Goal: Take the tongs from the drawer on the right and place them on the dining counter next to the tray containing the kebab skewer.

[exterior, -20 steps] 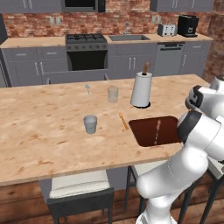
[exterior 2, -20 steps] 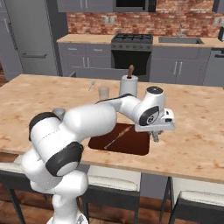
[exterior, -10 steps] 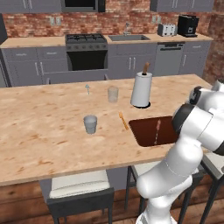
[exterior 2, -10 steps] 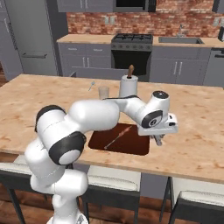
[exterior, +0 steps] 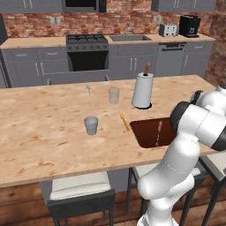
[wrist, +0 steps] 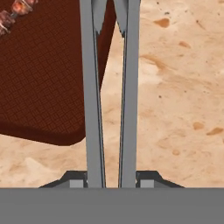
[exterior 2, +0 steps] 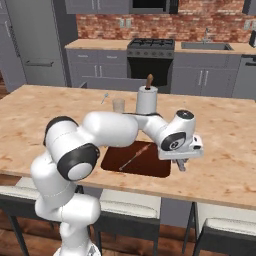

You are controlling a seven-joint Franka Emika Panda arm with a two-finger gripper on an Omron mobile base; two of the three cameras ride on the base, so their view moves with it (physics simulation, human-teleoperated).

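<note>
My gripper [exterior 2: 182, 165] [wrist: 113, 179] is shut on the grey tongs [wrist: 92, 109], whose two arms run up the hand view. It hovers low over the peach-tan dining counter [exterior 2: 225, 145] [wrist: 175, 87], just off the right edge of the dark reddish-brown tray [exterior 2: 150, 167] [wrist: 39, 78] [exterior: 145, 132]. The kebab skewer [exterior 2: 134, 156] [exterior: 158, 131] lies inside the tray; its meat end shows at the top left of the hand view [wrist: 15, 11]. In the left base view my own arm hides the gripper. The drawer is out of view.
A paper-towel roll [exterior: 143, 90] [exterior 2: 146, 100] stands behind the tray. Two glasses [exterior: 91, 125] [exterior: 114, 95], a short orange stick [exterior: 125, 121] and a small silver spoon [exterior: 88, 89] lie further left on the counter. Stools [exterior: 81, 194] stand along the near edge.
The gripper with the tongs has sunk a little toward the counter beside the tray's right edge, and the elbow has swung.
</note>
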